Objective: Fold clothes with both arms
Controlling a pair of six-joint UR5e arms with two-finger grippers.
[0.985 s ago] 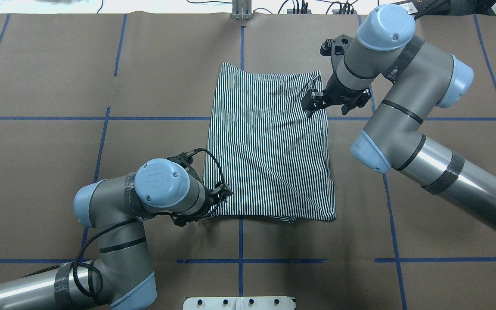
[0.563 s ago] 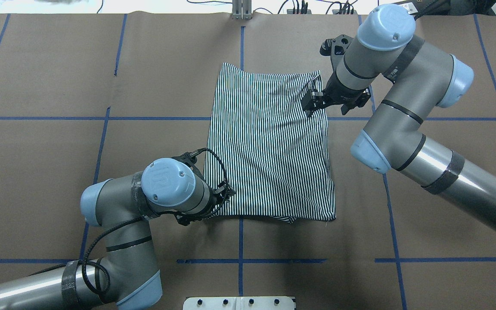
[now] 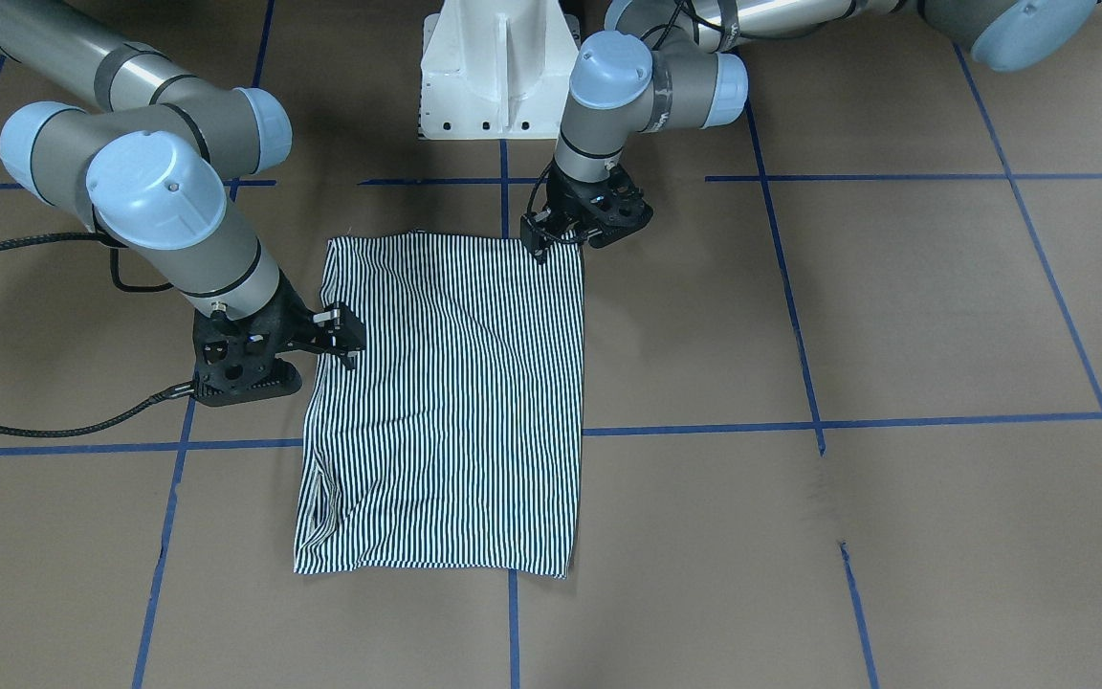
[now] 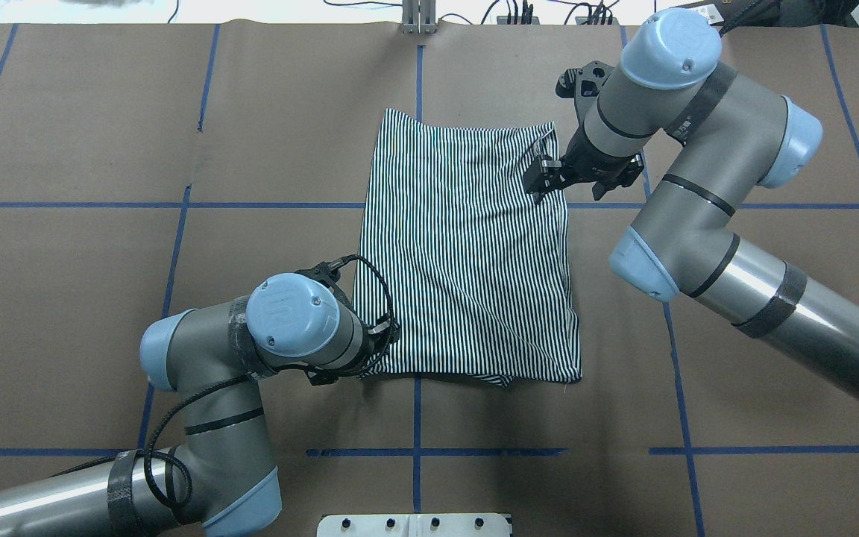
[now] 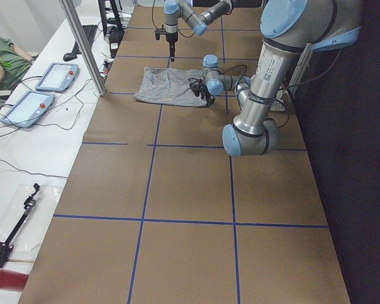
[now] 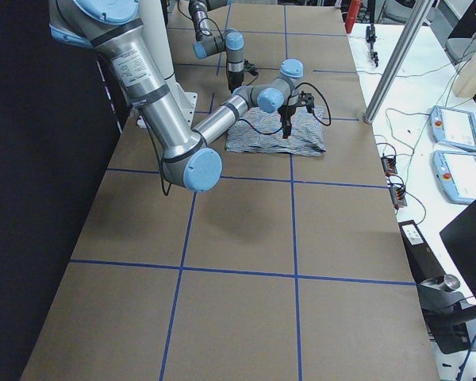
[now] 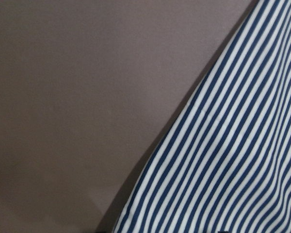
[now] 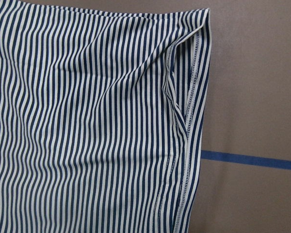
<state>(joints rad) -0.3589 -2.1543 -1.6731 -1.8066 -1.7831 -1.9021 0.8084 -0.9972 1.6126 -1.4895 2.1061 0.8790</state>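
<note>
The navy-and-white striped shirt [image 4: 467, 253] lies flat on the brown table, folded into a tall rectangle; its collar, buttons and logo are hidden. It also shows in the front view [image 3: 446, 402]. My left gripper [image 4: 391, 337] sits low at the shirt's near left corner and looks open; it also shows in the front view [image 3: 559, 244]. The left wrist view shows only the shirt's edge [image 7: 233, 145] and bare table. My right gripper [image 4: 536, 185] hovers over the far right edge and looks open, holding nothing [image 3: 352, 340]. The right wrist view shows a folded sleeve seam [image 8: 184, 121].
The white pedestal [image 3: 498, 57] stands at the robot's side of the table. Blue tape lines [image 4: 414, 451] grid the brown paper. A side bench with tablets [image 5: 41, 88] and a metal post [image 5: 82, 44] runs along the far edge.
My left arm has barely moved, its gripper still at the shirt's near left corner. The right gripper has barely moved. The shirt lies as before.
</note>
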